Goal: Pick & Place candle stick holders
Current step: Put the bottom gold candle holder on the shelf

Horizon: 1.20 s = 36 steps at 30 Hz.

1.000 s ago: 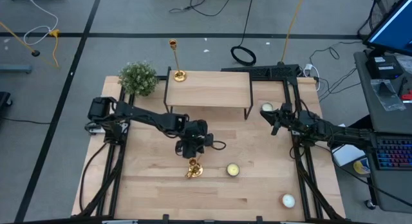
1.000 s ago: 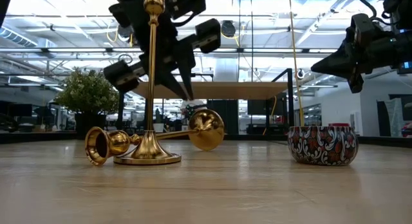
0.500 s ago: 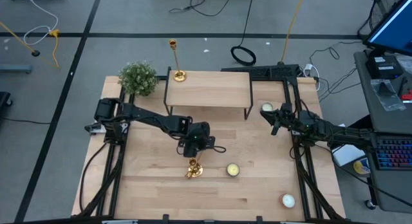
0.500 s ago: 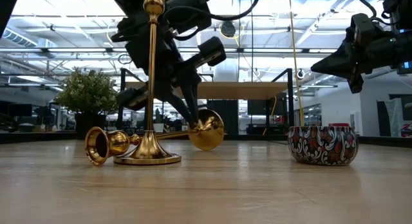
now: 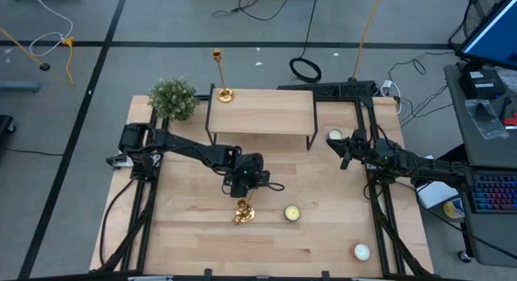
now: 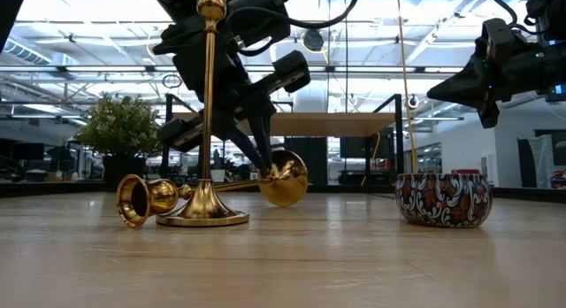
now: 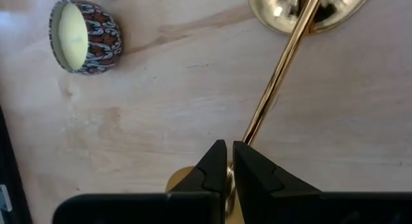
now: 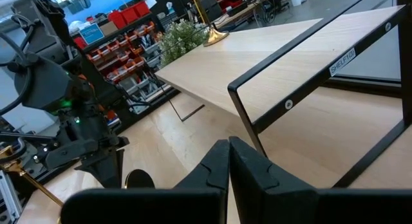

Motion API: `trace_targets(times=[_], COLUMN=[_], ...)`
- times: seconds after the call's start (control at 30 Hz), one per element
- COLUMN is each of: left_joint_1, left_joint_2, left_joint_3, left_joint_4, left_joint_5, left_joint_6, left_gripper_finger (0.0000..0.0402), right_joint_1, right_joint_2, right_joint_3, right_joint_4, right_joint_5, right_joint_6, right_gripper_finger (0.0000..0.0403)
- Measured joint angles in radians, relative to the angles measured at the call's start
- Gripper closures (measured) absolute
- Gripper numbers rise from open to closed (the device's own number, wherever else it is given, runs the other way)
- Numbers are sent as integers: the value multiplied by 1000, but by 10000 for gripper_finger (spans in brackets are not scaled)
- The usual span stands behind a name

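A short gold candlestick (image 6: 239, 186) lies on the table, cup end (image 6: 133, 200) to the left and flared base (image 6: 285, 177) to the right. A taller one (image 6: 209, 113) stands upright on its round base just in front of it, and shows in the high view (image 5: 242, 210). A third (image 5: 220, 75) stands on the shelf's far left corner. My left gripper (image 5: 245, 182) is down at the lying candlestick, its fingers nearly together (image 7: 230, 150). My right gripper (image 5: 346, 156) hangs shut and empty at the right, above the table (image 8: 228, 143). My left gripper is at or just over the lying candlestick's thin stem (image 7: 252, 130), right beside its flared base (image 6: 285, 177). The fingers (image 6: 258, 149) come from above, slanting down toward the table's right, and lie across the stem. The fingertips hide the exact spot. The candlestick lies on the table.
A low wooden shelf on black legs (image 5: 260, 111) stands at the back, with a potted plant (image 5: 173, 97) at its left. Patterned tin candles sit at centre right (image 5: 292, 213), near right (image 5: 361, 251) and by the shelf's right leg (image 5: 334, 136).
My left gripper has come down and a little toward the table's right, tipping over until its fingertips reach the lying candlestick's stem by the base. It has then kept still. Neither candlestick has moved.
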Motion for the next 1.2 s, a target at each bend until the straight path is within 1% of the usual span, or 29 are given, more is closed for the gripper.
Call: trace_targets(times=[0.5, 0.77, 0.87, 1.03, 1.2], left_joint_1=[0, 0, 0, 0, 0], left_joint_2=[0, -1, -1, -1, -1], left_joint_3=[0, 0, 0, 0, 0], left_joint_4=[-11, 28, 36, 38, 27], left_joint_5=[23, 26, 26, 22, -36], left_joint_6=[-23, -147, -183, -200, -174], left_gripper_finger=[370, 368, 355, 314, 277], right_joint_1=[0, 0, 0, 0, 0], right_joint_2=[0, 0, 0, 0, 0], right_joint_3=[0, 0, 0, 0, 0], right_joint_4=[0, 0, 0, 0, 0], right_joint_5=[0, 0, 0, 0, 0], right_joint_6=[6, 6, 6, 7, 7], right_gripper_finger=[399, 399, 399, 399, 399])
